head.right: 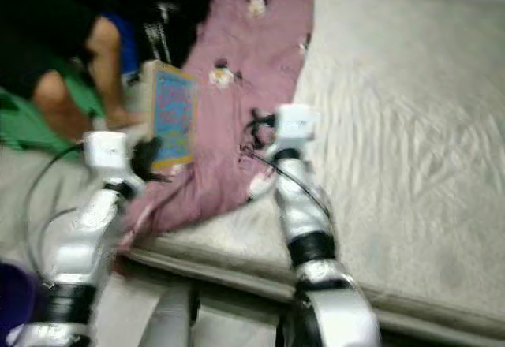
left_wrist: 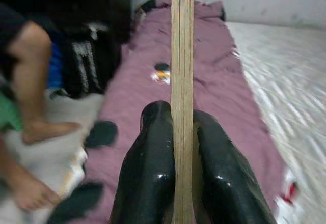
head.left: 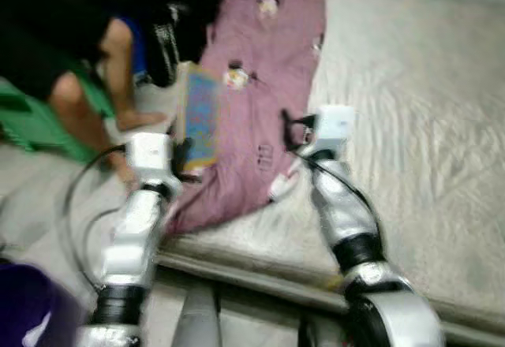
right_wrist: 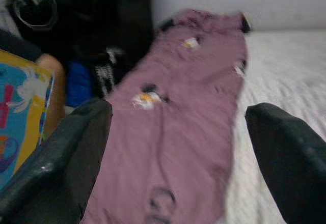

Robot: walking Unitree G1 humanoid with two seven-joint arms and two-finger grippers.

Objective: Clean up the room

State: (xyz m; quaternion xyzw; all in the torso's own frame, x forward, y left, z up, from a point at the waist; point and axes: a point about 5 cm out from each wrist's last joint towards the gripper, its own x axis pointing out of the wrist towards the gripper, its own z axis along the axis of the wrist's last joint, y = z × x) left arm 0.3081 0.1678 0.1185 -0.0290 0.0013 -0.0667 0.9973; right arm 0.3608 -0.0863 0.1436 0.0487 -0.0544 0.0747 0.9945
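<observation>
A person's bare leg (head.left: 118,75) and foot rest at the far left on the floor beside the bed, by a green plastic stool and dark clothing (left_wrist: 86,68). The left gripper (left_wrist: 182,132) is clamped on a thin book (head.left: 200,118), its two black fingers (left_wrist: 150,158) pressed against both faces so the book stands upright on edge, its colourful blue and yellow cover facing the camera above the edge of a mauve blanket (head.left: 268,71). The blanket, printed with small cartoon figures, lies in a long strip up the white mattress (head.left: 410,126). The right gripper (right_wrist: 178,152) hovers over the blanket's lower part, its fingers (right_wrist: 76,147) spread wide apart and holding nothing.
</observation>
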